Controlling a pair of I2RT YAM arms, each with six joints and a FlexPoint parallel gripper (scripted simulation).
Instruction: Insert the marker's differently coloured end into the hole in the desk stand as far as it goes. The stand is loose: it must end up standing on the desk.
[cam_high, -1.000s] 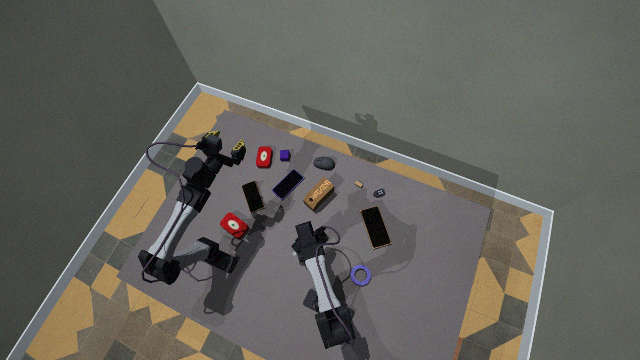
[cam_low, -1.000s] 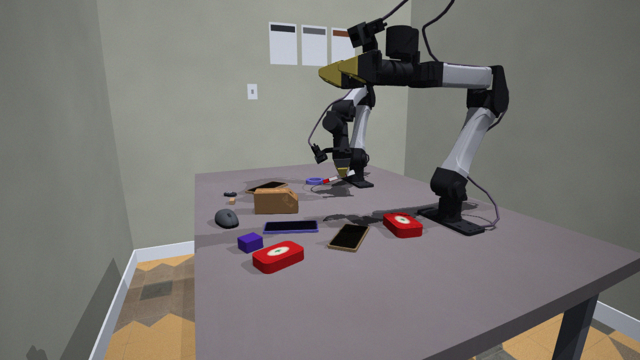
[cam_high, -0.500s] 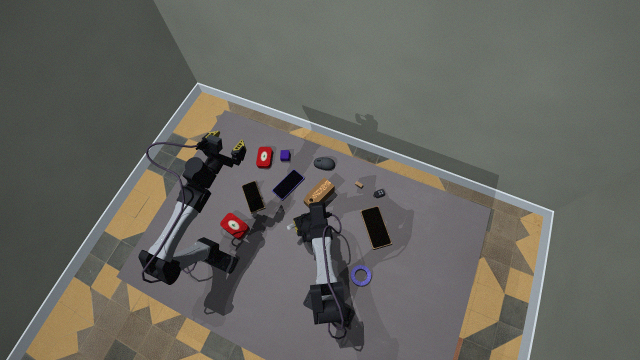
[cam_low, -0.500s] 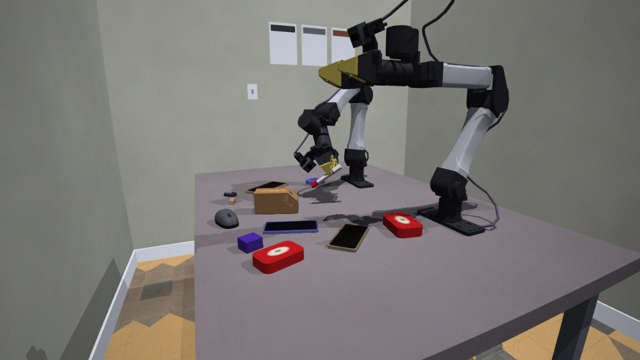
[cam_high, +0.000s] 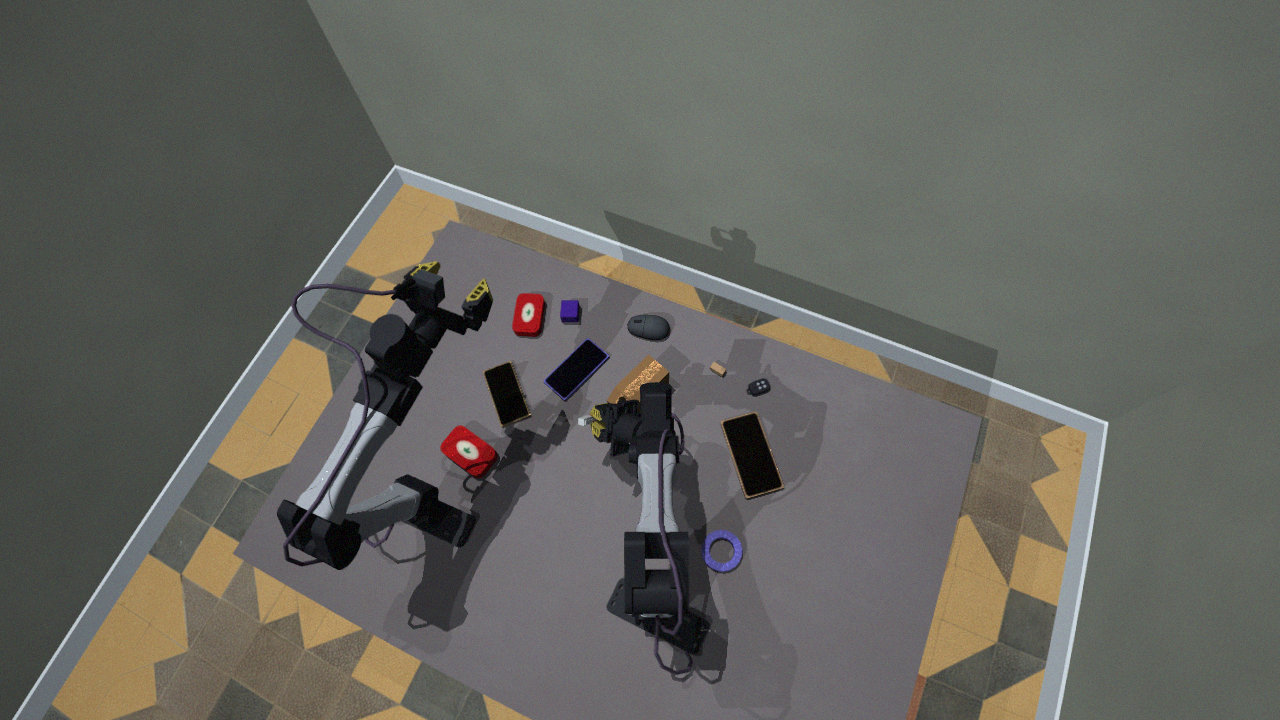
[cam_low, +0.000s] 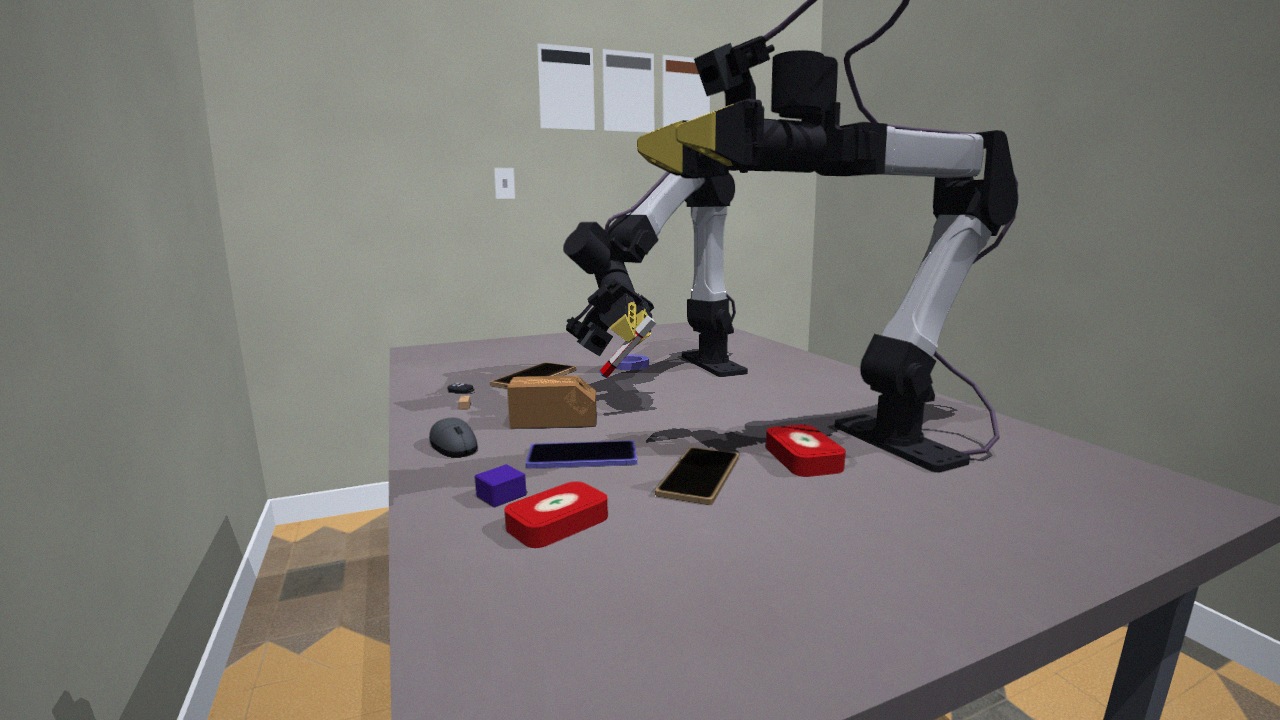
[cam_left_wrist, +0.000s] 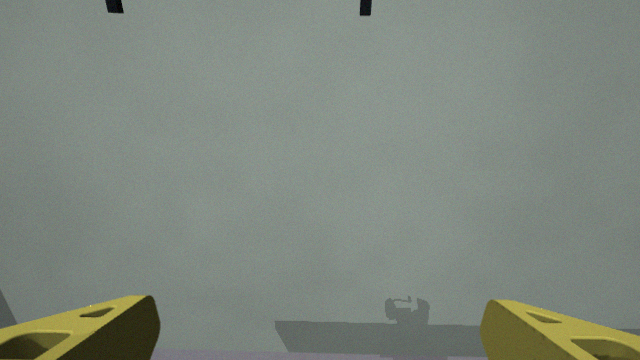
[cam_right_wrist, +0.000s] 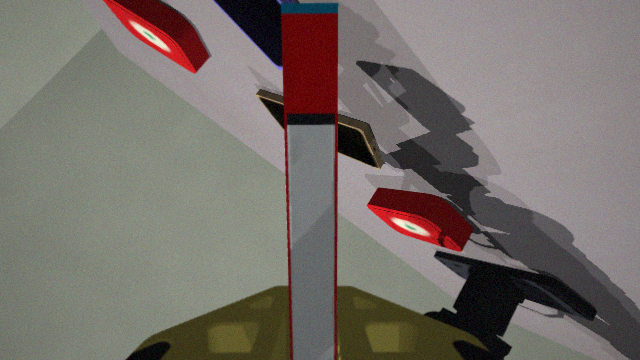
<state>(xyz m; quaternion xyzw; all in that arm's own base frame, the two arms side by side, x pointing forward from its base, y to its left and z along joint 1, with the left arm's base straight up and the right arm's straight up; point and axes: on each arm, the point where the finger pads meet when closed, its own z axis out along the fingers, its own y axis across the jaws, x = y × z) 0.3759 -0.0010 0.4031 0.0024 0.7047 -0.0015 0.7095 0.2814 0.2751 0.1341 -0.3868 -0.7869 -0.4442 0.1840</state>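
Between the right claw's (cam_high: 597, 423) (cam_low: 637, 324) (cam_right_wrist: 315, 320) closed fingers, tilted marker (cam_high: 583, 420) (cam_low: 625, 350) (cam_right_wrist: 311, 200), red end down, left claw (cam_high: 453, 279) (cam_low: 677, 143) (cam_left_wrist: 320, 325) wide.

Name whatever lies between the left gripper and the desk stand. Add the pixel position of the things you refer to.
In the top view, a red tin (cam_high: 528, 325) (cam_low: 562, 523) (cam_right_wrist: 185, 47) and the blue-rimmed phone (cam_high: 577, 368) (cam_low: 581, 454) (cam_right_wrist: 255, 25) lie between the raised left gripper (cam_high: 456, 274) (cam_low: 662, 143) (cam_left_wrist: 320, 325) and the desk stand (cam_high: 638, 377) (cam_low: 547, 404).

Mouse (cam_high: 648, 327) (cam_low: 453, 437) beyond wooden block (cam_high: 637, 382) (cam_low: 551, 402)
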